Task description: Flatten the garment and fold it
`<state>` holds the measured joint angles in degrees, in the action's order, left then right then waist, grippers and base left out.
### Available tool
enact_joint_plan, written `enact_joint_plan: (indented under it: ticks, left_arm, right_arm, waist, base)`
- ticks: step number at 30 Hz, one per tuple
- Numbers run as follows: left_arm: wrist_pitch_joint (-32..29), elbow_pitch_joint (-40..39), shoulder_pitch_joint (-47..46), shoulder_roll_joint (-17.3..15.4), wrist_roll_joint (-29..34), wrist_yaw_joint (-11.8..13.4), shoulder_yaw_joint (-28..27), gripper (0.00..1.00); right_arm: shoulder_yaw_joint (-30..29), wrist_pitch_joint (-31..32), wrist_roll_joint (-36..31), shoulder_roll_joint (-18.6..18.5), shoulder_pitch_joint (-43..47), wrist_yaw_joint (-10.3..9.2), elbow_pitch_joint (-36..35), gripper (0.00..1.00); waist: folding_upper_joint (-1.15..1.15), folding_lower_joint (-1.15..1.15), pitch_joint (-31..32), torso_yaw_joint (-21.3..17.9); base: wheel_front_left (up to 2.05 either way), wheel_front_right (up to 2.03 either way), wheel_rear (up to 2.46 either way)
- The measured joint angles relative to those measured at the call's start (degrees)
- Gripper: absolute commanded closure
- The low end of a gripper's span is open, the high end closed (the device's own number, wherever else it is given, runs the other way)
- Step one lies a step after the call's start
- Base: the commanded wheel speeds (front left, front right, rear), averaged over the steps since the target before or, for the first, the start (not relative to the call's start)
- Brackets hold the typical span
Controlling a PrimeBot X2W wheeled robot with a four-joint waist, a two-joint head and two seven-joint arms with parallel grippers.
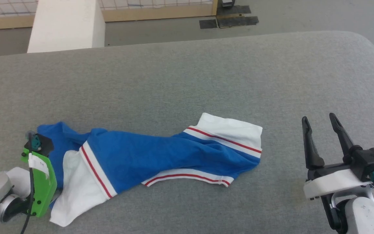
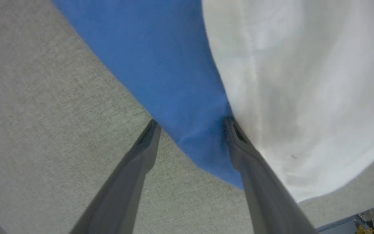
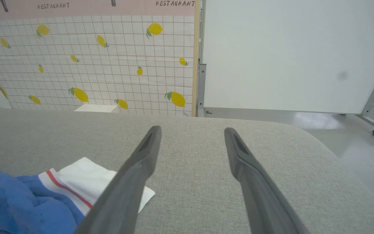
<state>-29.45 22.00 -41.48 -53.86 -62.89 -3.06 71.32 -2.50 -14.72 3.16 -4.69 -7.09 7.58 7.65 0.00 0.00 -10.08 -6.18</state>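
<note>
The garment (image 1: pixel 148 156) lies crumpled in a long band across the grey table (image 1: pixel 187 81), blue with white sleeves and red-striped trim. At its left end, the green housing (image 1: pixel 41 182) of my left wrist hangs over the cloth. In the left wrist view my left gripper (image 2: pixel 192 122) points down at the table, open, with the blue hem (image 2: pixel 187 97) lying loose between the fingers and the white sleeve (image 2: pixel 304 97) beside the right one. My right gripper (image 1: pixel 318 117) stands open and empty to the right of the garment's white sleeve (image 3: pixel 86 178).
A white block (image 1: pixel 67 26) and black floor mats (image 1: pixel 229 21) lie beyond the table's far edge. The table's rounded right corner (image 1: pixel 368 45) is near my right arm. A whiteboard on wheels (image 3: pixel 291 55) and a lemon-print wall (image 3: pixel 93 65) stand behind.
</note>
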Motion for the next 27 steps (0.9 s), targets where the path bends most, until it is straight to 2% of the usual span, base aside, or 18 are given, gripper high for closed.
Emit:
enact_joint_plan:
  ticks: [4,5,6,12,15,20,22,27]
  left_arm:
    - [0.79,1.69,0.04,0.25,0.1,-1.05,-0.13,0.0]
    - [0.81,1.88,0.04,0.4,0.07,-1.37,-0.18,0.73]
    - [0.91,2.18,0.06,0.57,-0.26,-1.47,-0.35,1.0]
    - [6.01,2.24,-0.14,1.25,0.15,-2.0,-1.9,1.0]
    - [8.93,0.42,-1.42,0.69,1.64,-2.02,-2.65,1.0]
    - [10.37,-3.57,-2.88,-1.64,5.27,-1.77,-2.63,1.0]
    - [11.96,-6.12,-3.31,-2.88,7.69,-0.52,-2.8,1.0]
    - [16.67,-15.44,-3.14,-5.65,8.6,3.37,-4.16,1.0]
  right_arm:
    - [-0.8,0.0,-0.01,-0.02,0.02,0.0,-0.02,0.0]
    - [-0.96,0.0,-0.02,-0.02,0.02,0.0,-0.02,0.0]
    - [-0.96,0.0,-0.02,-0.02,0.03,0.0,-0.02,0.0]
    - [-0.76,0.0,-0.02,0.1,0.05,0.0,0.0,0.0]
    - [-1.22,0.0,-0.02,0.08,0.15,0.0,-0.02,0.0]
    - [-1.09,0.0,-0.02,0.12,0.49,0.01,-0.13,0.0]
    - [-0.86,0.0,-0.02,0.14,0.78,0.0,-0.26,0.0]
    - [-1.37,0.0,0.0,0.24,1.58,0.0,-0.73,0.0]
  waist:
    - [0.0,0.0,-0.18,-0.21]
    - [0.0,0.0,-0.08,-0.08]
    - [0.0,0.0,-0.02,0.03]
    - [0.0,0.0,1.05,1.07]
    - [0.0,0.0,1.8,1.73]
    - [0.0,0.0,3.12,2.82]
    - [0.0,0.0,3.54,3.04]
    - [0.0,0.0,4.06,2.84]
  base:
    - [0.0,0.0,0.0]
    - [0.0,0.0,0.0]
    - [0.0,0.0,0.0]
    - [0.0,0.0,0.0]
    - [0.0,0.0,0.0]
    - [0.0,0.0,0.0]
    - [0.0,0.0,0.0]
    - [0.0,0.0,0.0]
